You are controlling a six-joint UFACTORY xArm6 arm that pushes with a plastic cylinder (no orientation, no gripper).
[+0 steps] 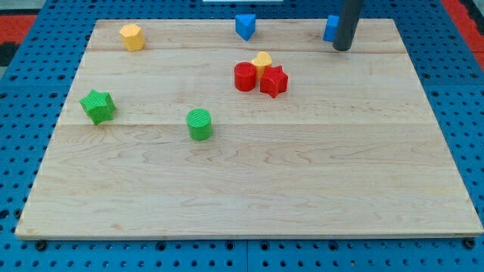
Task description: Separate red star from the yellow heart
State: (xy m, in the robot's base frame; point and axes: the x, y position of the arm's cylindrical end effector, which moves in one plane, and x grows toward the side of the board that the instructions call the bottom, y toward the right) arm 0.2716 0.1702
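Note:
The red star [274,81] lies a little above the middle of the wooden board. The yellow heart [262,60] touches it from the upper left. A red cylinder [244,77] sits tight against both on the left. My tip [342,48] stands at the board's top right, well to the upper right of the red star and apart from it. The rod partly hides a blue block [330,28] just to its left.
A blue block [244,26] sits at the top centre. A yellow hexagon block [131,36] is at the top left. A green star [98,106] is at the left and a green cylinder [200,124] is left of centre. The board's edge [249,236] meets a blue perforated surface.

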